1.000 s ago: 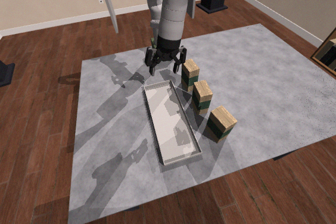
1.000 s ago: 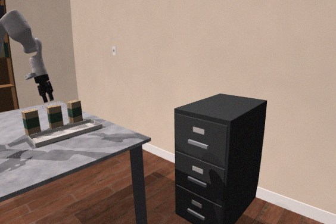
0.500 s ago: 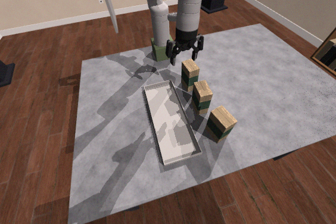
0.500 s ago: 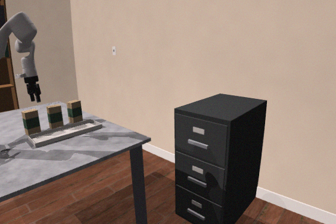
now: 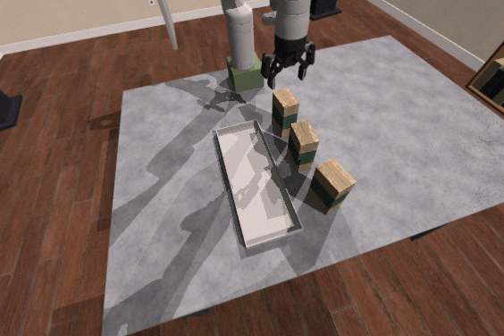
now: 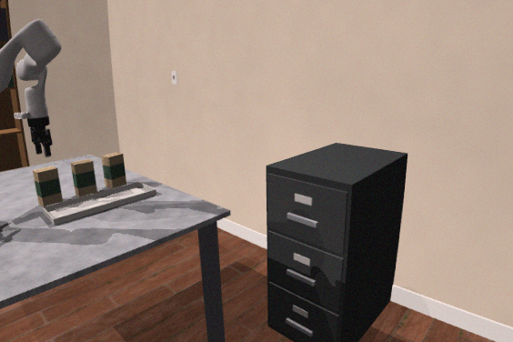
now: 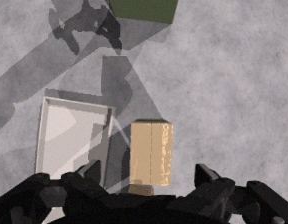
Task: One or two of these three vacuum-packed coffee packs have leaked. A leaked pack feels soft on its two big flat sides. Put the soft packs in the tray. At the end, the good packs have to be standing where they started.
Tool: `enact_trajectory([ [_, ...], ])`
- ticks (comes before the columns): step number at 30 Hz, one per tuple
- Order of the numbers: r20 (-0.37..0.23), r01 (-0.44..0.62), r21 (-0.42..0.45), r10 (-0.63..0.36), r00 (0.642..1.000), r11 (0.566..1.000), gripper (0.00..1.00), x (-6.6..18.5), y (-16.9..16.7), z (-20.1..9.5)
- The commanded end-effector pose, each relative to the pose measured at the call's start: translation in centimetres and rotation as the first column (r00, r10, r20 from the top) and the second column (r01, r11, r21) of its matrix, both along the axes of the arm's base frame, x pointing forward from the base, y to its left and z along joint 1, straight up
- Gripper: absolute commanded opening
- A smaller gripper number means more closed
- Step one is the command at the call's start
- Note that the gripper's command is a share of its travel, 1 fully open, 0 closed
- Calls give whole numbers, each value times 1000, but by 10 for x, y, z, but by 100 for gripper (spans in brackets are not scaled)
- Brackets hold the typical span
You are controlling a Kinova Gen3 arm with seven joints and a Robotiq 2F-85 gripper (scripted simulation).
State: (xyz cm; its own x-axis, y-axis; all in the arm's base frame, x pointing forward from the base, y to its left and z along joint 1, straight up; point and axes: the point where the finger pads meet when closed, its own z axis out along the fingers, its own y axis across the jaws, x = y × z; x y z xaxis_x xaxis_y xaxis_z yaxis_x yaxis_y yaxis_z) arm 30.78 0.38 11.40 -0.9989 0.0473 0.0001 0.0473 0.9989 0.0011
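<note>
Three coffee packs, tan with a dark green band, stand in a row on the grey table to the right of a long white tray (image 5: 256,182). These are the far pack (image 5: 285,111), the middle pack (image 5: 303,144) and the near pack (image 5: 331,185). My gripper (image 5: 288,71) is open and empty, pointing down, a little above the far pack and apart from it. In the wrist view the far pack's top (image 7: 151,152) lies between my open fingers, with the tray's end (image 7: 71,139) to its left. The side view shows my gripper (image 6: 42,143) above the leftmost pack (image 6: 46,185).
The arm's green base block (image 5: 244,74) stands just behind the far pack and the tray. A black filing cabinet (image 6: 334,238) stands on the floor beyond the table's edge. The tray (image 6: 97,202) is empty.
</note>
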Motion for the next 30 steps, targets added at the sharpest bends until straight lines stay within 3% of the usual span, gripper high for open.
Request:
enact_trajectory([
  [1, 0, -6, 2, 6, 1000, 1000, 100, -1, 3, 0],
  [18, -1, -6, 3, 6, 1000, 1000, 100, -1, 4, 0],
  [19, -1, -6, 3, 6, 1000, 1000, 85, -1, 4, 0],
  [30, -1, -6, 3, 6, 1000, 1000, 85, -1, 4, 0],
])
